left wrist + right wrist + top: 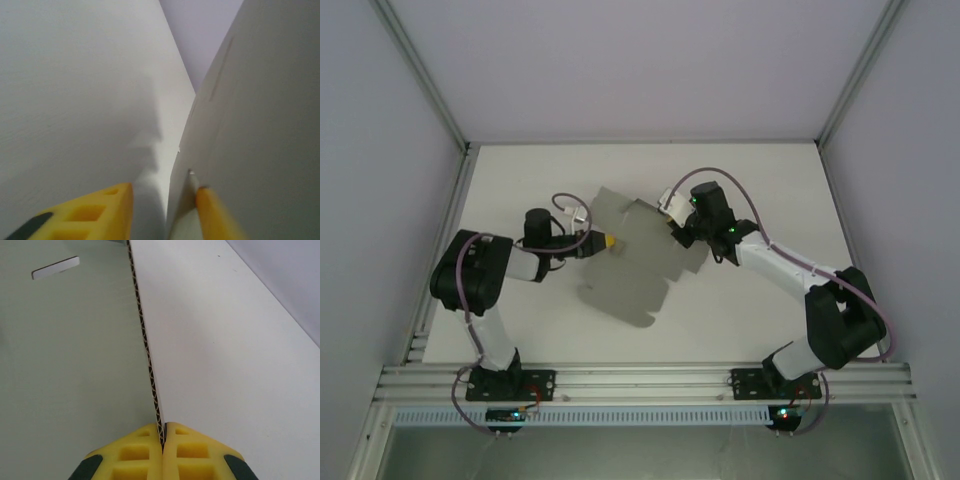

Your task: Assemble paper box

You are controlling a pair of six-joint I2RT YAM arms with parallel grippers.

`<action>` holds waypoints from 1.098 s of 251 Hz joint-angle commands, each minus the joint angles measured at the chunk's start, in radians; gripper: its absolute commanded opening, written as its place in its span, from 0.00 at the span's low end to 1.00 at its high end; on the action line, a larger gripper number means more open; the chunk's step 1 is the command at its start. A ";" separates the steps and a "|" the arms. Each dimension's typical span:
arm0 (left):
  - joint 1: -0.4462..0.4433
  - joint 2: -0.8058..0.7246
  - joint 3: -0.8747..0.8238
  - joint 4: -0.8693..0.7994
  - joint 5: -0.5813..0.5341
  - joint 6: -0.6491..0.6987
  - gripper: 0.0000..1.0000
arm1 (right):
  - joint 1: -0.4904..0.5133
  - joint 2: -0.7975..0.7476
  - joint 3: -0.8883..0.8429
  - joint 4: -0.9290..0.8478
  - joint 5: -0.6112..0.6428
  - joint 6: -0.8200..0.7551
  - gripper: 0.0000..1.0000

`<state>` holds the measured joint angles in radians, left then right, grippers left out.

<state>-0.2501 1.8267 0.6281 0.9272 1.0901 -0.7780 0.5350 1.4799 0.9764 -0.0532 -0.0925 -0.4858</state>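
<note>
Position first: the paper box (638,268) is an unfolded grey die-cut sheet with several flaps, near the middle of the white table (770,180), between my two arms. From the overhead view I cannot tell whether it lies fully flat.

I find the right gripper (676,230) at the sheet's far right edge. On the right wrist camera its yellow fingers (135,450) are pressed together on the corrugated edge of the card, which runs straight up from between them. The grey card face lies to the left and the table to the right. A narrow slot (55,267) is cut through the card at the upper left of that view.

The left gripper (606,241) meets the sheet's left edge. On the left wrist camera its two fingers stand apart with a card edge rising between them. The edge sits close against the right-hand finger (215,215), with a clear gap to the left-hand finger (90,215). I record no clamp there.
</note>
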 commanded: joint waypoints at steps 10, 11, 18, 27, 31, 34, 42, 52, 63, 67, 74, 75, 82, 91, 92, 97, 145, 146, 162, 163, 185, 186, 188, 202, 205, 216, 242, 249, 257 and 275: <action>-0.040 0.025 0.025 0.048 0.034 0.005 0.33 | 0.042 0.003 0.006 0.074 -0.047 0.036 0.00; -0.040 0.025 0.025 0.047 0.033 0.005 0.32 | 0.042 0.004 0.005 0.073 -0.047 0.036 0.00; -0.041 0.030 0.026 0.042 0.029 0.005 0.30 | 0.041 0.004 0.006 0.077 -0.048 0.042 0.00; -0.044 0.036 0.028 0.039 0.024 0.004 0.28 | 0.042 0.004 0.005 0.082 -0.047 0.048 0.00; -0.046 0.040 0.028 0.042 0.022 0.002 0.28 | 0.043 0.003 0.007 0.083 -0.047 0.049 0.00; -0.046 0.041 0.030 0.044 0.021 0.002 0.27 | 0.044 0.003 0.006 0.084 -0.049 0.050 0.00; -0.050 0.047 0.031 0.042 0.014 0.000 0.25 | 0.049 0.003 0.007 0.088 -0.047 0.052 0.00; -0.055 0.052 0.035 0.044 0.006 -0.006 0.23 | 0.055 0.004 0.006 0.090 -0.042 0.052 0.00; -0.064 0.055 0.041 0.041 -0.007 -0.007 0.19 | 0.063 0.002 0.005 0.094 -0.040 0.053 0.00; -0.069 0.057 0.044 0.036 -0.014 -0.006 0.18 | 0.065 0.002 0.005 0.098 -0.038 0.054 0.00; -0.073 0.058 0.052 0.027 -0.024 -0.004 0.15 | 0.071 0.001 0.004 0.102 -0.036 0.055 0.00; -0.073 0.059 0.052 0.027 -0.026 -0.004 0.14 | 0.072 0.001 0.003 0.101 -0.036 0.055 0.00; -0.077 0.062 0.058 0.019 -0.035 -0.003 0.12 | 0.076 0.000 0.001 0.103 -0.039 0.055 0.00; -0.078 0.066 0.062 0.017 -0.044 -0.001 0.08 | 0.082 -0.004 -0.005 0.109 -0.036 0.056 0.00; -0.078 0.066 0.063 0.018 -0.044 -0.002 0.08 | 0.083 -0.003 -0.004 0.110 -0.036 0.056 0.00; -0.078 0.068 0.062 0.026 -0.046 -0.008 0.06 | 0.084 -0.006 -0.007 0.112 -0.039 0.058 0.00; -0.078 0.066 0.073 -0.026 -0.073 -0.017 0.00 | 0.117 -0.019 -0.012 0.120 0.002 0.066 0.00; -0.078 0.065 0.075 -0.034 -0.076 -0.016 0.00 | 0.120 -0.020 -0.012 0.119 0.004 0.066 0.00; -0.080 0.048 0.101 -0.184 -0.135 0.010 0.00 | 0.162 -0.032 -0.004 0.087 0.065 0.008 0.00; -0.080 0.046 0.102 -0.193 -0.140 0.011 0.00 | 0.165 -0.034 -0.004 0.085 0.070 0.004 0.00; -0.082 0.022 0.125 -0.349 -0.231 0.005 0.00 | 0.225 -0.058 -0.015 0.067 0.155 -0.085 0.00; -0.081 0.021 0.126 -0.355 -0.235 0.004 0.00 | 0.228 -0.059 -0.015 0.065 0.159 -0.090 0.00; -0.081 0.019 0.127 -0.365 -0.244 0.004 0.00 | 0.234 -0.061 -0.015 0.064 0.167 -0.098 0.00; -0.081 0.006 0.133 -0.429 -0.297 -0.013 0.00 | 0.276 -0.075 -0.023 0.049 0.218 -0.155 0.00; -0.081 0.003 0.133 -0.433 -0.306 -0.017 0.00 | 0.286 -0.078 -0.026 0.046 0.227 -0.167 0.00; -0.081 -0.006 0.130 -0.442 -0.332 -0.043 0.00 | 0.321 -0.085 -0.038 0.038 0.256 -0.209 0.00; -0.081 -0.019 0.130 -0.427 -0.341 -0.082 0.00 | 0.398 -0.079 -0.052 0.017 0.311 -0.254 0.00; -0.081 -0.021 0.133 -0.425 -0.337 -0.082 0.00 | 0.414 -0.072 -0.051 0.008 0.329 -0.254 0.00; -0.081 -0.025 0.139 -0.438 -0.338 -0.083 0.00 | 0.431 -0.062 -0.051 -0.004 0.350 -0.254 0.00; -0.081 -0.029 0.154 -0.471 -0.339 -0.069 0.00 | 0.469 -0.035 -0.048 -0.030 0.420 -0.252 0.00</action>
<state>-0.3019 1.8339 0.7372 0.5167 0.7559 -0.8242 0.9260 1.4197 0.9241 -0.0940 0.3008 -0.6956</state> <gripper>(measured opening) 0.040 0.053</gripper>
